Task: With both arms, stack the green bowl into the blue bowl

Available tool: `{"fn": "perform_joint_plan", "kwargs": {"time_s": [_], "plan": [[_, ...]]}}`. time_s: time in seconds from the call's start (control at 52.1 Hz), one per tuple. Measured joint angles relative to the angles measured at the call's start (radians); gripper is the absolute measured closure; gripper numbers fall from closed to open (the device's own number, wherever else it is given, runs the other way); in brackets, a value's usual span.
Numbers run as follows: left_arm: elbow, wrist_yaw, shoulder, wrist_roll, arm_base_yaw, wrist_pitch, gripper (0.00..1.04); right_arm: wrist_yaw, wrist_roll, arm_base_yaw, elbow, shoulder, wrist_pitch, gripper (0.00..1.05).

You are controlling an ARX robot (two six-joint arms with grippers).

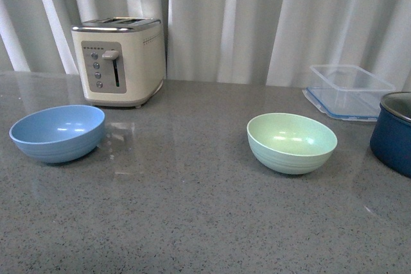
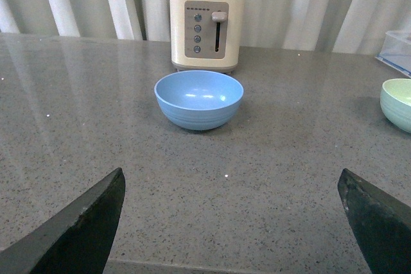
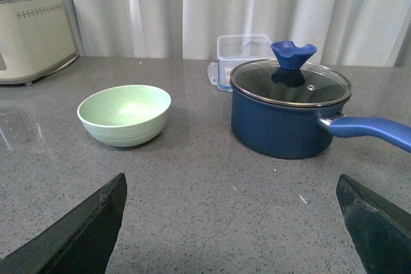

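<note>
The blue bowl [image 1: 58, 133] sits upright and empty on the left of the grey counter, in front of the toaster. The green bowl [image 1: 291, 142] sits upright and empty right of centre. Neither arm shows in the front view. In the left wrist view the blue bowl [image 2: 199, 99] lies straight ahead, well beyond my open left gripper [image 2: 231, 187], and the green bowl [image 2: 397, 104] shows at the picture's edge. In the right wrist view the green bowl [image 3: 124, 115] lies ahead and off to one side of my open right gripper [image 3: 231, 187]. Nothing is between either pair of fingers.
A cream toaster [image 1: 119, 61] stands at the back left. A clear plastic container [image 1: 348, 90] sits at the back right. A dark navy pot [image 3: 290, 108] with a glass lid and long blue handle [image 3: 372, 131] stands close to the right of the green bowl. White curtains hang behind the counter.
</note>
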Motion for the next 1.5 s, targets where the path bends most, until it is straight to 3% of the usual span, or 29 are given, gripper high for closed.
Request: {"fn": "perform_joint_plan", "kwargs": {"time_s": [0.46,0.48,0.537,0.575,0.806,1.113,1.496], "plan": [[0.0,0.0,0.0,0.0,0.0,0.0,0.07,0.0,0.0,0.0,0.0,0.0,0.0,0.1],[0.0,-0.014,0.0,0.006,-0.003,0.002,0.07,0.0,0.0,0.0,0.0,0.0,0.0,0.1],[0.0,-0.208,0.027,0.059,-0.04,0.109,0.07,0.0,0.0,0.0,0.0,0.0,0.0,0.1],[0.003,-0.234,0.055,0.067,-0.034,0.149,0.07,0.0,0.0,0.0,0.0,0.0,0.0,0.1],[0.117,-0.191,0.317,0.037,0.038,0.224,0.07,-0.001,0.0,0.0,0.0,0.0,0.0,0.1],[0.402,-0.043,0.703,-0.114,0.179,0.274,0.07,-0.001,0.0,0.0,0.0,0.0,0.0,0.1],[0.822,0.043,1.298,-0.349,0.239,0.132,0.07,-0.001,0.0,0.0,0.0,0.0,0.0,0.1]]}}
